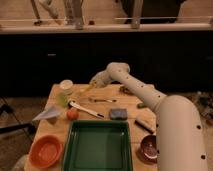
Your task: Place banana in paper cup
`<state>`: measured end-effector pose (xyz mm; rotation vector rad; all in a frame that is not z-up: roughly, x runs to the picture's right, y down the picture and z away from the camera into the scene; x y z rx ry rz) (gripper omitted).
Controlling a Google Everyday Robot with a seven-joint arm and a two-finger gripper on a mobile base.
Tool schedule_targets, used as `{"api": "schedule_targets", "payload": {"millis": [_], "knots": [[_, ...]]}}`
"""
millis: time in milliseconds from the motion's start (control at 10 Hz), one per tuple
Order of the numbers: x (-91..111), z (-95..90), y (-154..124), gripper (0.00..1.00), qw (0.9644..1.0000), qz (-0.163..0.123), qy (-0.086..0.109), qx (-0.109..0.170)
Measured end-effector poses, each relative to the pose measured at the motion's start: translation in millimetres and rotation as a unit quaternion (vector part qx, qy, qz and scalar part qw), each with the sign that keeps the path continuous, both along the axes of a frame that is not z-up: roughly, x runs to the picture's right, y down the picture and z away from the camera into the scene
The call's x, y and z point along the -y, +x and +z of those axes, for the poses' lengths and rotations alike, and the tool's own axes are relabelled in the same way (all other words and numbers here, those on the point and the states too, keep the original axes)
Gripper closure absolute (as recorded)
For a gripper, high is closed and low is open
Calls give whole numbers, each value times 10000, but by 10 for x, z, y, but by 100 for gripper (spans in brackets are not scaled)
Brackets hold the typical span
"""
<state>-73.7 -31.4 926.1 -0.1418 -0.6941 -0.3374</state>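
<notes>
My gripper [94,83] is at the back left of the wooden table [127,102], at the end of the white arm that reaches in from the lower right. It is shut on the small yellow banana [85,90], which hangs tilted down to the left, just above the table. The pale paper cup [66,85] stands upright at the table's back left corner, a short way left of the banana's tip and apart from it.
A light green cup [62,99] stands in front of the paper cup. Nearby lie a white-handled utensil [86,109], a small orange fruit [73,114], white paper [47,114], a grey sponge [118,114], a green tray [97,145], an orange bowl [46,150] and a dark bowl [149,148].
</notes>
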Motion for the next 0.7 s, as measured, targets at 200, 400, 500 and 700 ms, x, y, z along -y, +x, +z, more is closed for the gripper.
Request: {"api": "schedule_targets", "payload": {"millis": [200,400,500,700], "knots": [[45,-58,-50,100,9998,-80,148,52],[200,-121,-223,100,9992,-189,337,128],[254,-148,-304,100,9989,-223,385,158],[357,-142,-349,100,9982,-258,502,191]]}}
